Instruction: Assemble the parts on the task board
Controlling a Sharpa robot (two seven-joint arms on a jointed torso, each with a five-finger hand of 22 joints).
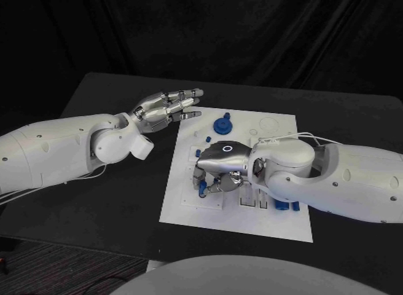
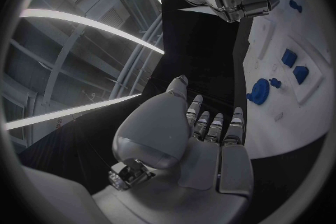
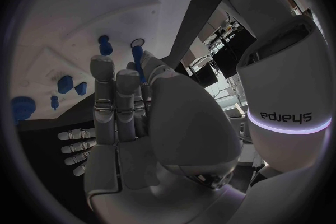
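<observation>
right hand (image 3: 129, 123): over board (image 1: 188, 206), pinches thin blue pin (image 3: 139, 64)
left hand (image 1: 166, 109): spread, holds nothing, off board's far-left corner
pin: likely light, stiff, slick; grip mid-shaft

The near middle of the board (image 1: 237, 212) is covered by the right hand (image 1: 221, 169), and the parts beneath cannot be made out. A thin blue part (image 3: 139, 64) is half hidden between that hand's fingers (image 3: 115, 95). The board's far slots (image 1: 268, 126) can be made out.
</observation>
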